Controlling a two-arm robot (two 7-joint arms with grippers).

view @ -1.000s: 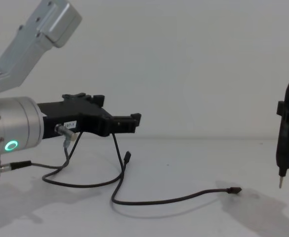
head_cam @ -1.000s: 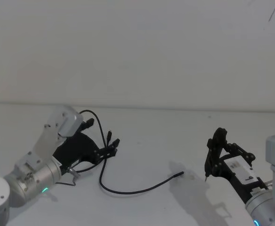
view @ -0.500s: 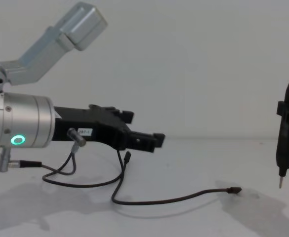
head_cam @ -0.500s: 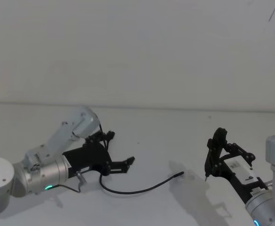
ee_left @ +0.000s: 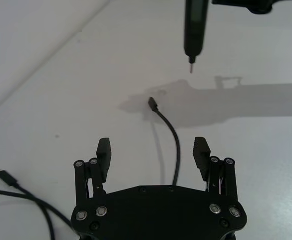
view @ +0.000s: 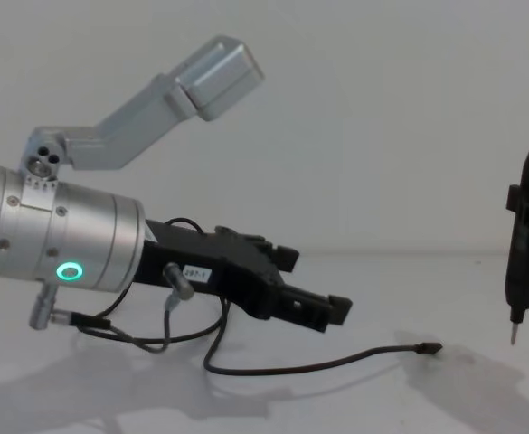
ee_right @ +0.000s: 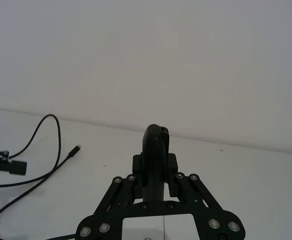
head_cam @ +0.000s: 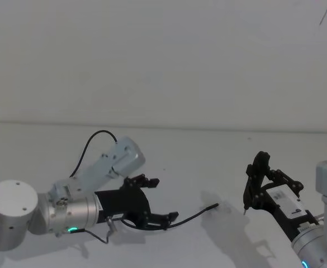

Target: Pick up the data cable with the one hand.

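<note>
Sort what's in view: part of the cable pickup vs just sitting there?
Job: thin flexible black data cable; blocky black two-finger left claw, open, above it.
Not the job: slim black pen-like tool with metal tip, clamped in the right claw; white table underneath.

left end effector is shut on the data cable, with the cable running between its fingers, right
Not quite. The left end effector is open, not shut on the data cable. The left wrist view shows its fingers spread wide, with the cable running between them, clear of both.
</note>
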